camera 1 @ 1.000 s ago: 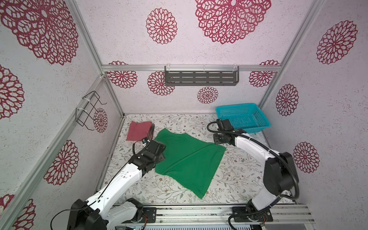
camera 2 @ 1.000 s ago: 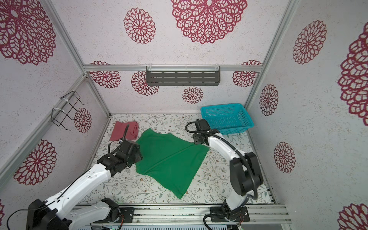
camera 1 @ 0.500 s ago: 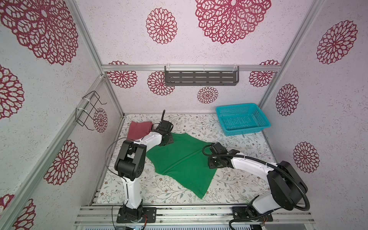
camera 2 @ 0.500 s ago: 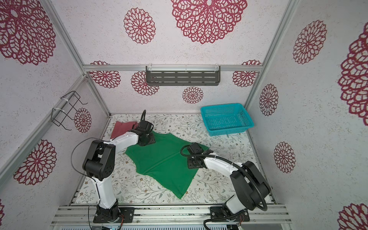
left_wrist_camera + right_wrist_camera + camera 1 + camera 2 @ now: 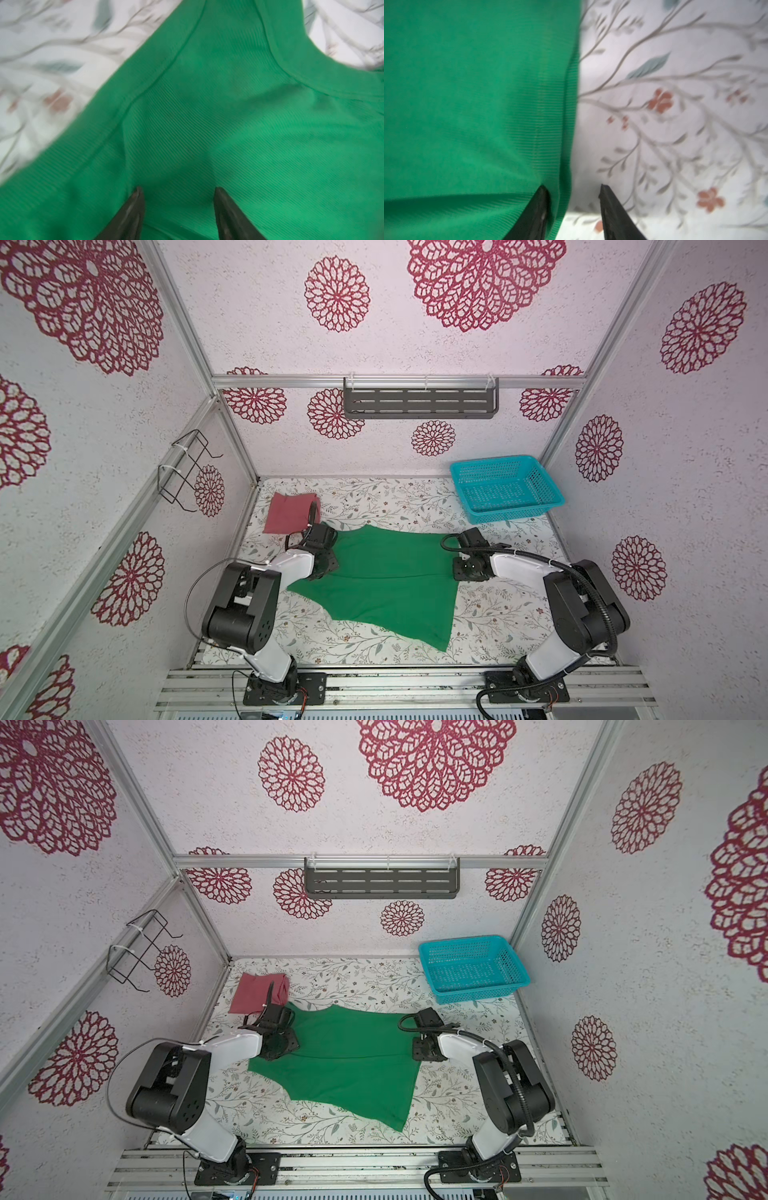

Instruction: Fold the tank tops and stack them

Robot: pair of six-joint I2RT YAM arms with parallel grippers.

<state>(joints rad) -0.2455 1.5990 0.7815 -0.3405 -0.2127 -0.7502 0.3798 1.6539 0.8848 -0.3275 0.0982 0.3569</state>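
Bright green cloth tank top point(image 5: 390, 576) lies flat mid-frame; left gripper point(image 5: 178, 193) spread over its shoulder; right gripper point(image 5: 574, 191) spread astride its right edge; dusty pink-red cloth tank top point(image 5: 289, 514) folded, left of centre.

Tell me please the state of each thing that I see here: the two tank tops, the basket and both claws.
green tank top, spread out flat, not folded.
pink tank top, folded, lying flat on its own.
basket, upright, empty.
left claw, open, over the green tank top near its neckline.
right claw, open, astride the side edge of the green tank top.
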